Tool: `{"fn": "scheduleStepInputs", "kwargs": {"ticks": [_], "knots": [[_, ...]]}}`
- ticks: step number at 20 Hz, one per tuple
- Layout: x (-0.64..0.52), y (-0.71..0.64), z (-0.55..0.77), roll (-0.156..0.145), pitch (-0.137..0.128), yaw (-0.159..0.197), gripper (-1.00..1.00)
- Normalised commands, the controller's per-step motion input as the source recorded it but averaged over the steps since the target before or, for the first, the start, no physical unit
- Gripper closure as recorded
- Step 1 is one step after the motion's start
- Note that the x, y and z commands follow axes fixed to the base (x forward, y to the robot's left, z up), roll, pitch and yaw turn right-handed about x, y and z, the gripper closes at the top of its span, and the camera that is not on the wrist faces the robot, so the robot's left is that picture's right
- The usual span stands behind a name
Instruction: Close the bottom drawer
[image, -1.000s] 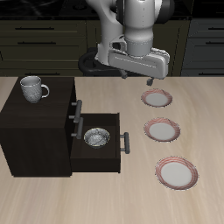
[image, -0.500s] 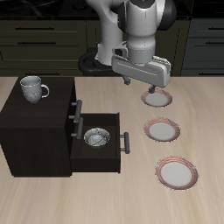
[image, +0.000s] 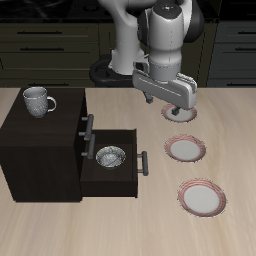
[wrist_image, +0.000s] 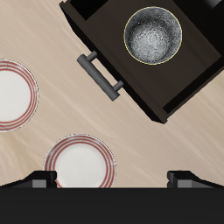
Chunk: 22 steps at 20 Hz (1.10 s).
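bottom drawer (image: 115, 165) pulled out, fingers (image: 181, 114) well apart above plates (image: 184, 149)

One camera looks down from above the desk's (image: 120, 215) front edge toward the back. The other looks straight down, closer. Both show the open drawer (image: 110, 172) (wrist_image: 171, 74).

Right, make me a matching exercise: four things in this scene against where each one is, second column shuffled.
Things:
1. mug
2. metal bowl
3. hand
4. bottom drawer

Places or states:
A. inside the open drawer
B. pulled out from the cabinet
C. on top of the cabinet
D. in the air near the middle plate

Pairs: 1-C, 2-A, 3-D, 4-B
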Motion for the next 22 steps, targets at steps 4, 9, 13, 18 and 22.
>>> {"fn": "scheduleStepInputs", "kwargs": {"ticks": [4,9,13,18,22], "knots": [[0.08,0.21,-0.13,0.015,0.000,-0.042,-1.00],[0.15,0.15,-0.13,-0.031,-0.027,-0.057,-1.00],[0.18,0.09,0.01,-0.021,-0.033,-0.113,-1.00],[0.18,0.10,-0.06,-0.010,0.002,-0.078,-1.00],[0.16,0.16,-0.10,0.011,-0.011,-0.086,-1.00]]}}
